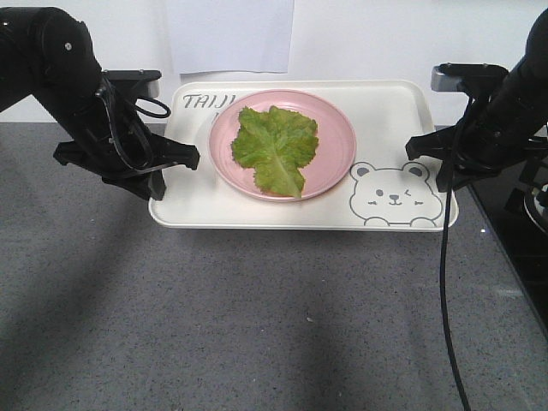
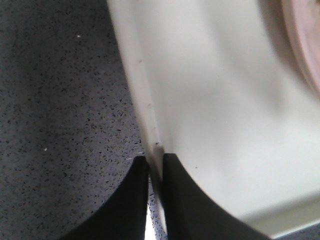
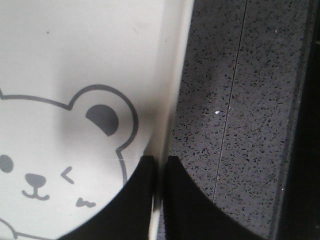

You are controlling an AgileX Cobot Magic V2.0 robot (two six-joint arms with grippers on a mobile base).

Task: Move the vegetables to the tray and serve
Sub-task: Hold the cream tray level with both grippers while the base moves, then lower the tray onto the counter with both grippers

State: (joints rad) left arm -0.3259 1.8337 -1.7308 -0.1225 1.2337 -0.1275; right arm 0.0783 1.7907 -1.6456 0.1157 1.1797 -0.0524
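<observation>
The left claw [image 1: 164, 167] pinches the left rim of the tray [image 1: 282, 216]; the left wrist view shows that rim squeezed between the two dark fingers [image 2: 127, 200], with the claw's upper body cut off. The cream tray is held up above the speckled grey bench [image 1: 257, 325]. Its "TAIJI BEAR" lettering is partly hidden by a round pink plate [image 1: 334, 167] standing on the tray. One crinkled green lettuce leaf [image 1: 276, 145] lies on that plate. A grey bear face [image 1: 394, 195] marks the tray's near right corner. The right claw [image 1: 432, 154] is clamped on the right rim, as the right wrist view shows close up; from the front its fingertips are hard to make out.
</observation>
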